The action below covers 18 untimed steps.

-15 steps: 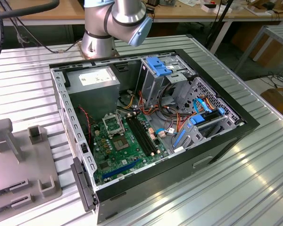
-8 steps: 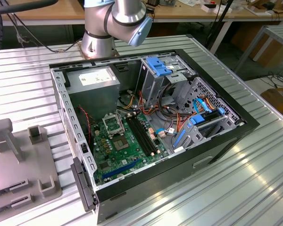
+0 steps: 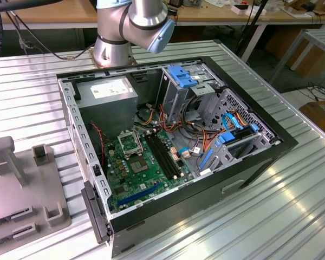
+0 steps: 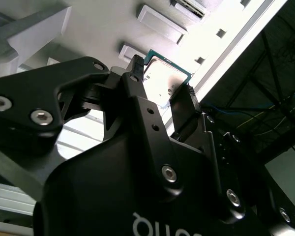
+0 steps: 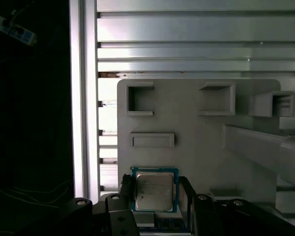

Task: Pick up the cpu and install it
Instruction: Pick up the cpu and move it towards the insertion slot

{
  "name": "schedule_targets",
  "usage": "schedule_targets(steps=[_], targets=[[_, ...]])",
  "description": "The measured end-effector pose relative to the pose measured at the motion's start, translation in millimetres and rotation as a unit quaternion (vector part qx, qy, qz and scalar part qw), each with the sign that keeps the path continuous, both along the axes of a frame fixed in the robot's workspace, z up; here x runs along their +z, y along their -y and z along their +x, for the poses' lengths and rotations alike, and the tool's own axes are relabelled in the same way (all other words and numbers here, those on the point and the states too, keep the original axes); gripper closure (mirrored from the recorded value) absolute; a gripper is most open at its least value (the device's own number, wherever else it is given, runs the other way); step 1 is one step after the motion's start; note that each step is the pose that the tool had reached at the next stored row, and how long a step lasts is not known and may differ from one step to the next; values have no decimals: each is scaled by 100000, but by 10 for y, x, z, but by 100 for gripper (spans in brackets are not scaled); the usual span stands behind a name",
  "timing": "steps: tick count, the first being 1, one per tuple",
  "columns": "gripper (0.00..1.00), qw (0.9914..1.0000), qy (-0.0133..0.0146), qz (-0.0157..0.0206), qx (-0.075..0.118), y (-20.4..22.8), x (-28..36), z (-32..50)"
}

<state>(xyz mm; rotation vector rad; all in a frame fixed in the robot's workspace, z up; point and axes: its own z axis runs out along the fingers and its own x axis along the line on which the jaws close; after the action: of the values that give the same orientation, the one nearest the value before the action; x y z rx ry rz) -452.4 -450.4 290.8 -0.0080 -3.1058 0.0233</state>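
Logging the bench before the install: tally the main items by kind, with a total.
CPU: 1
Computer case: 1
Grey fixture tray: 1
Robot arm: 1
Total: 4

Soft daylight is filling the exterior view. Bright streaks are shining on the ribbed metal table, while the inside of the computer case is sitting in shade. In the second wrist view, strong glare is washing the cpu almost white, and the gripper is showing as a dark shape against it. In the first wrist view, the table slats are glowing white, the grey tray is getting even light, and the space beyond the table edge is looking nearly black.
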Motion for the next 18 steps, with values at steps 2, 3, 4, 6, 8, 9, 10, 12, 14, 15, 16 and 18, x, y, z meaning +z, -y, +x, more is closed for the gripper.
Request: schedule_targets(steps=[2,3,4,6,8,9,10,12,14,15,16,18], targets=[[53,100000,-7,0,-1,0,5,1],[53,100000,-18,-1,-1,0,9,1],[53,100000,-18,1,0,0,10,2],[53,100000,-24,0,1,0,14,2],[53,100000,-47,-8,0,0,24,2],[53,100000,-51,-6,-1,0,28,2],[53,100000,-54,-3,-3,0,32,2],[53,100000,-70,-2,0,0,42,4],[53,100000,-86,4,-2,0,52,4],[53,100000,-95,2,0,0,56,5],[53,100000,-105,1,-3,0,61,5],[53,100000,-133,-1,-3,0,73,6]])
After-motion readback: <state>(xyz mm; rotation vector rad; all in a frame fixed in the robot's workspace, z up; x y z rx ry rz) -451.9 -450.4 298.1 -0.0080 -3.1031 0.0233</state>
